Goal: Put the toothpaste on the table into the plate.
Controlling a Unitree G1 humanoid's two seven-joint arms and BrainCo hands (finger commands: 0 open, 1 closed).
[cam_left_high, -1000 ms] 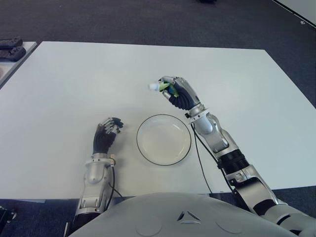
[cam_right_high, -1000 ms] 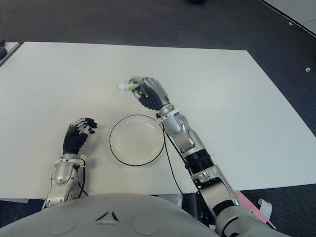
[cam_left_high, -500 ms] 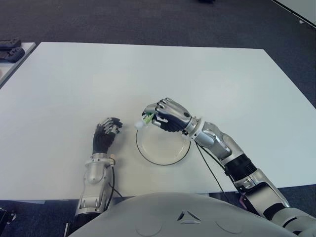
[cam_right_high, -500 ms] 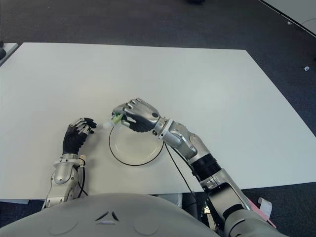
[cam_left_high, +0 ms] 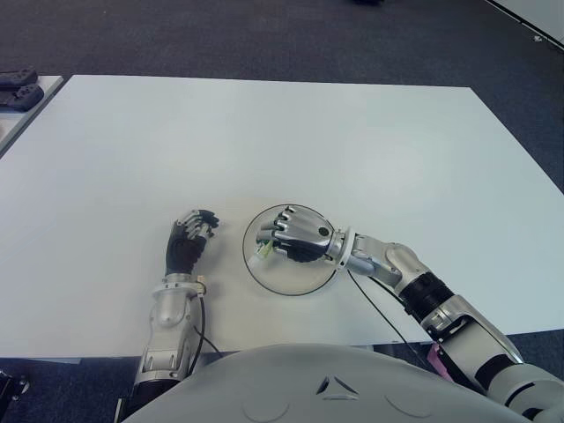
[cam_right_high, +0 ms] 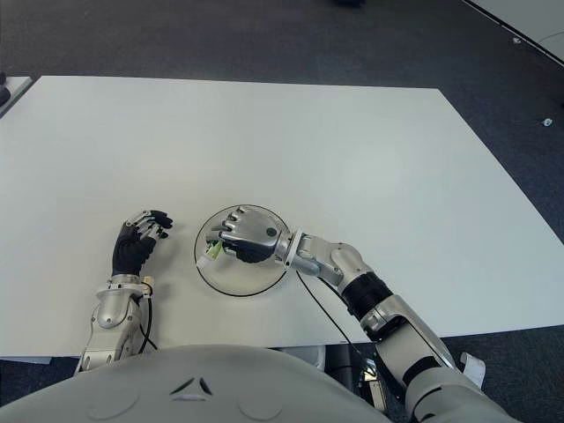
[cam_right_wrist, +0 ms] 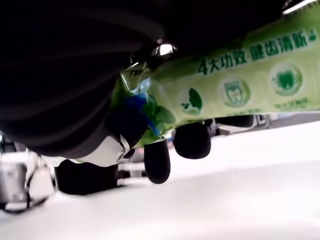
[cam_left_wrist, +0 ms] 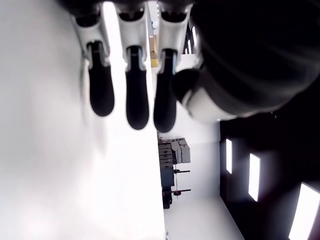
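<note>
My right hand is low over the white plate, fingers curled around the green and white toothpaste tube. The tube's capped end pokes out on the hand's left side, over the plate's left part. In the right wrist view the tube lies across the palm with dark fingertips wrapped under it. I cannot tell whether the tube touches the plate. My left hand shows on the white table to the left of the plate, fingers half curled and holding nothing.
The plate sits near the table's front edge, between my two hands. Dark objects lie on a separate surface at the far left. Dark carpet surrounds the table.
My right hand carried the toothpaste from behind the plate toward me and down, turning palm down; it is now low over the plate. The left hand has not moved.
</note>
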